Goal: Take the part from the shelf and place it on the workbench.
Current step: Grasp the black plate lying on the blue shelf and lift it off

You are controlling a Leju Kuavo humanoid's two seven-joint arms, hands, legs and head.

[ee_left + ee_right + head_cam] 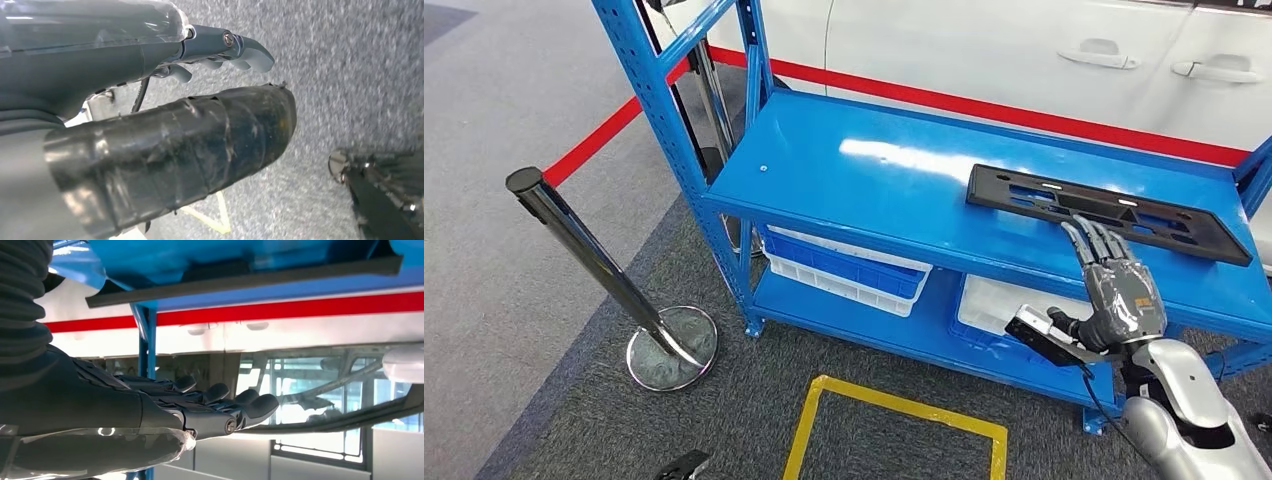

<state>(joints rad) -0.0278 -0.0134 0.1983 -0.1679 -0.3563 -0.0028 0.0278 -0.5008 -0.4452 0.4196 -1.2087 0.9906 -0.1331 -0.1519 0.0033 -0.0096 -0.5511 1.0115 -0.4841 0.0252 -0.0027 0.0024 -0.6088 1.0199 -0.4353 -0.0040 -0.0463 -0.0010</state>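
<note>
A blue shelf (874,180) stands before a white car (1024,50), with white and blue bins (844,268) on its lower level. The long black part (1024,197) lies flat on the top level toward the shelf's right end. The right robot hand (1119,290) hovers over the part's near edge with fingers straight and apart, holding nothing; the left robot hand (220,50) hangs over grey carpet (350,75), its fingers loosely apart and empty.

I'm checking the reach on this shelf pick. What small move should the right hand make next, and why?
Probably ease the right hand forward and down onto the black part. The hand is open, holds nothing, and its fingertips hover at the part's near edge; the right wrist view shows a gap between them. The part lies flat on the blue shelf, so it needs closing in before any grip.
</note>
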